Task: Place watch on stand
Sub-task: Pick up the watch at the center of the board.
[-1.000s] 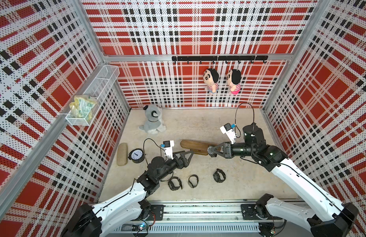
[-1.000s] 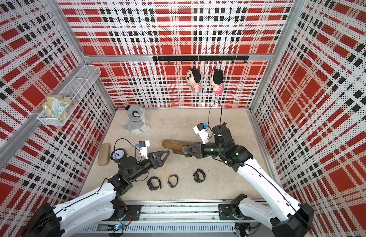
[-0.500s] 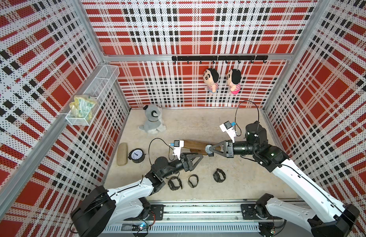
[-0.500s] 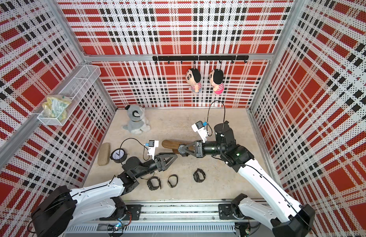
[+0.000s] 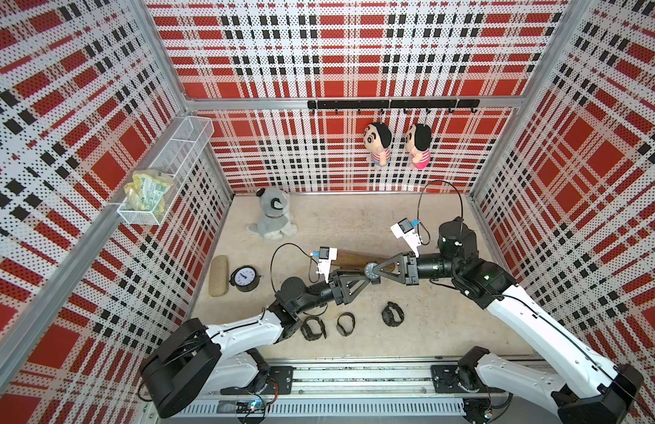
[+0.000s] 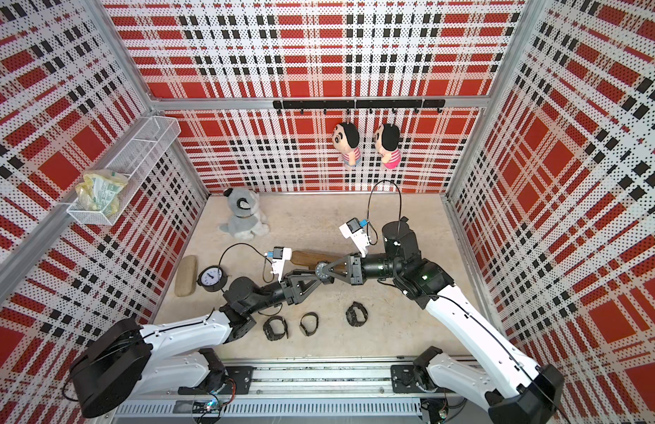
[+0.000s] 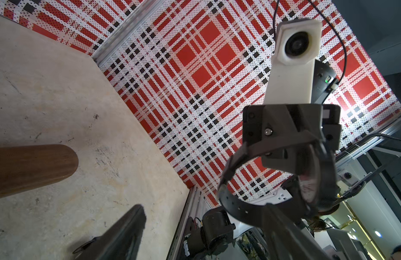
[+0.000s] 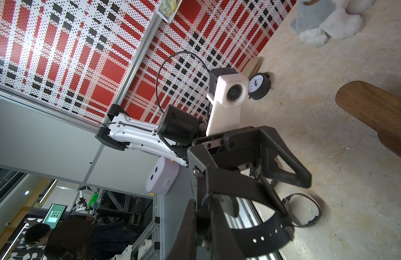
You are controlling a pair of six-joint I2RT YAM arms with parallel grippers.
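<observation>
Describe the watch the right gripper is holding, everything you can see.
The watch has a round grey dial and a black, rubbery-looking strap with holes, closed into a loop. The right gripper is shut on it near the dial, holding it in the air by the stand's wooden bar, not on it. The open left gripper brackets its strap.

My beige bench (image 5: 340, 220) carries a grey plush dog (image 5: 272, 216) at the back, a beige case (image 5: 218, 275) just beside a small black clock (image 5: 245, 279), the wooden stand (image 5: 351, 258) mid-bench, and three black watches (image 5: 345, 323) in front.

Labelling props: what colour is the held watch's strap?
Black: the perforated watch strap shows best in the right wrist view.
</observation>
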